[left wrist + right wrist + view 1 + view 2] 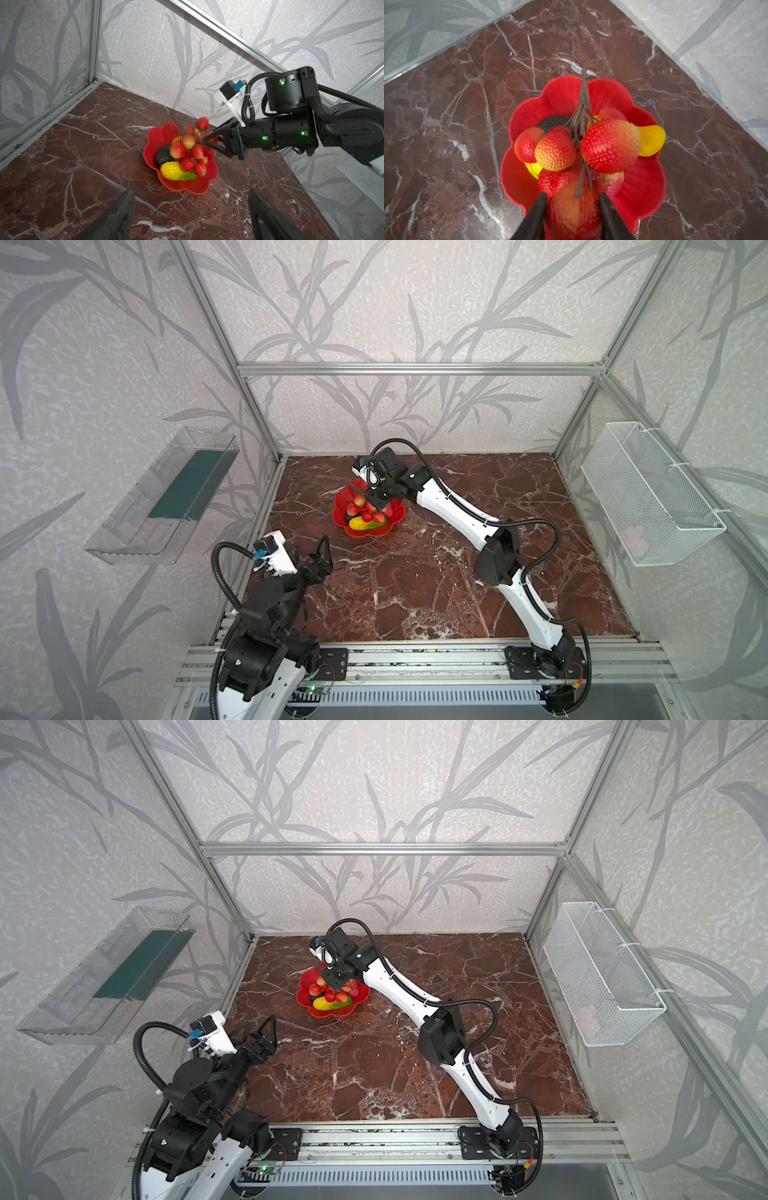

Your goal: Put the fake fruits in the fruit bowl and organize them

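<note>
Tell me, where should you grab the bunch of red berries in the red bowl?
Grab the bunch of red berries by its brown stalk, coming down from above. The stalk pokes up clear of the fruit and is thin enough to pinch. The berries are round and bumpy and hang on thin twigs, so one alone would probably slip or swing.

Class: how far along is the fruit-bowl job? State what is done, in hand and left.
Done: the avocado, yellow-green oblong and bunch of red balls sit in the fruit bowl. In hand: the right gripper brackets one of its balls; grip or release is unclear. Left: probably withdrawing; no loose fruit shows on the table.
</note>
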You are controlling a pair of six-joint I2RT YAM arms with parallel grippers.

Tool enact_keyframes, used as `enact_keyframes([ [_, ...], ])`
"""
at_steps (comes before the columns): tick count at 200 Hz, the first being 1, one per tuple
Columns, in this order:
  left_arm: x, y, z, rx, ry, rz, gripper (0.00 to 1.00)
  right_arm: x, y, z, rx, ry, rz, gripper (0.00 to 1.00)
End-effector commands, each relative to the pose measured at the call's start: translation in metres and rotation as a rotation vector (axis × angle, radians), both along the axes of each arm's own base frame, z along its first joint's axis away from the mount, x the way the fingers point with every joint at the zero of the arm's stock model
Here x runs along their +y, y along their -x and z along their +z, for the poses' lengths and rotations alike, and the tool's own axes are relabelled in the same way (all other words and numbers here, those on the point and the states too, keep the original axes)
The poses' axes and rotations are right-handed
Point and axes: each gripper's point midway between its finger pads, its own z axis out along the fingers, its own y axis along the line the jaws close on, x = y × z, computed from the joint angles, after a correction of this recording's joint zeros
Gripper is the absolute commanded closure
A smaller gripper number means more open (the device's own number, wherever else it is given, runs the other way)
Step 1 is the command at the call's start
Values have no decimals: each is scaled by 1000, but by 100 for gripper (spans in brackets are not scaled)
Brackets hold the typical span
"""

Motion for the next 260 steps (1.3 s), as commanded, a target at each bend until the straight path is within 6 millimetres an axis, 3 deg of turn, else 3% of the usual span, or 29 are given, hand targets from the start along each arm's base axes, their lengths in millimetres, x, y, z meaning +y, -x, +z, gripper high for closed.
enact_keyframes([
  [1, 8, -5, 7, -48, -27, 49, 14, -8, 9, 13, 44, -10, 6, 39],
  [21, 16, -11, 9, -60, -69, 102, 14, -15, 7, 33, 10, -59, -8, 0],
  [42, 24, -22, 4, -19, -181, 158, 14, -27, 8, 63, -35, -120, -28, 1],
  [62, 31, -41, -10, 15, -308, 219, 14, -55, 14, 88, -52, -165, -80, 1],
  [78, 39, -55, -23, 13, -358, 285, 13, -95, 23, 103, -125, -234, -156, 1],
  [92, 41, -70, -46, 21, -433, 317, 13, -148, 29, 110, -235, -327, -262, 1],
  [114, 45, -81, -70, 29, -566, 342, 11, -246, 31, 93, -305, -304, -460, 1],
  [128, 54, -85, -83, 49, -583, 378, 9, -301, 32, 70, -322, -231, -575, 1],
  [142, 65, -92, -102, 66, -538, 381, 8, -345, 32, 47, -364, -155, -682, 1],
  [154, 76, -97, -122, 107, -476, 374, 8, -370, 32, 28, -393, -126, -741, 1],
  [172, 87, -107, -142, 159, -439, 375, 7, -390, 31, 3, -462, -90, -772, 1],
  [192, 89, -122, -142, 123, -428, 374, 1, -410, 27, -22, -489, -60, -811, 1],
  [219, 92, -147, -152, 117, -382, 339, 1, -427, 18, -54, -512, -64, -846, 1],
  [236, 88, -161, -174, 132, -380, 292, 1, -430, 14, -67, -546, -101, -846, 1],
  [246, 84, -165, -167, 63, -398, 275, 1, -427, 14, -74, -552, -118, -820, 1],
  [260, 95, -159, -175, 161, -376, 330, 1, -425, 21, -82, -490, -120, -800, 1],
])
